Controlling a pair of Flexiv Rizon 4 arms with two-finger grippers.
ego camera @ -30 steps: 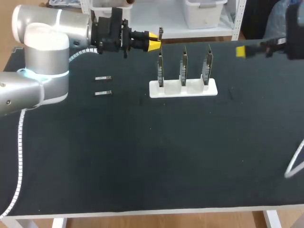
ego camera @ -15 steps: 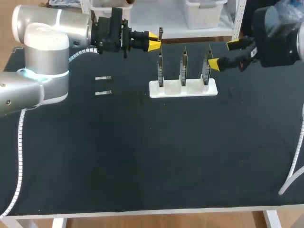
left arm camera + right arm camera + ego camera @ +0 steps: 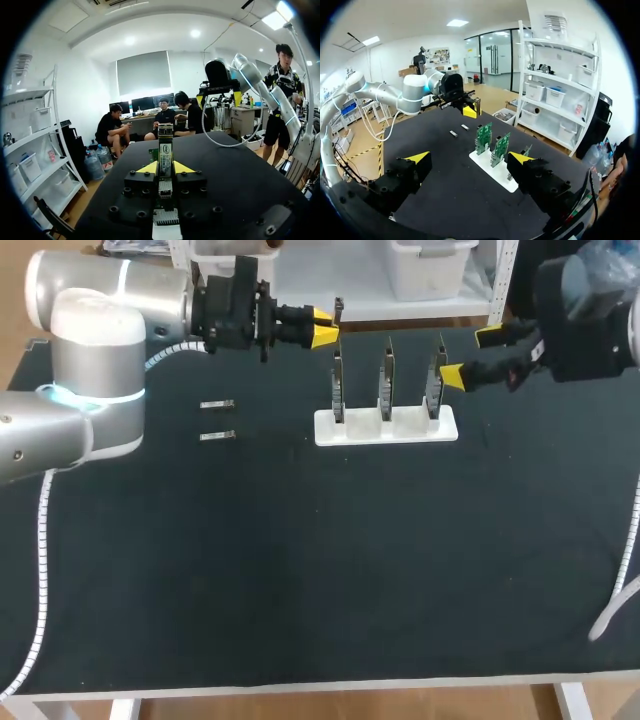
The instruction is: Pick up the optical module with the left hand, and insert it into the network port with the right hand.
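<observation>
Swung in from the right edge of the black bench (image 3: 300, 570), the right gripper (image 3: 470, 355) hung spread wide beside the white rack (image 3: 385, 428); the left gripper (image 3: 322, 328) clenched the slim grey optical module (image 3: 339, 308) above the far edge.

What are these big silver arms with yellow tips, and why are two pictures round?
These are two robot arms at a black table. One picture looks down from above; the two round ones come from cameras on the arms' wrists. The left gripper pinches a small metal optical module between its yellow tips. The right gripper is wide open and holds nothing. On the table stands a white holder with three upright green circuit boards, and to one side lie two more small metal modules.
</observation>
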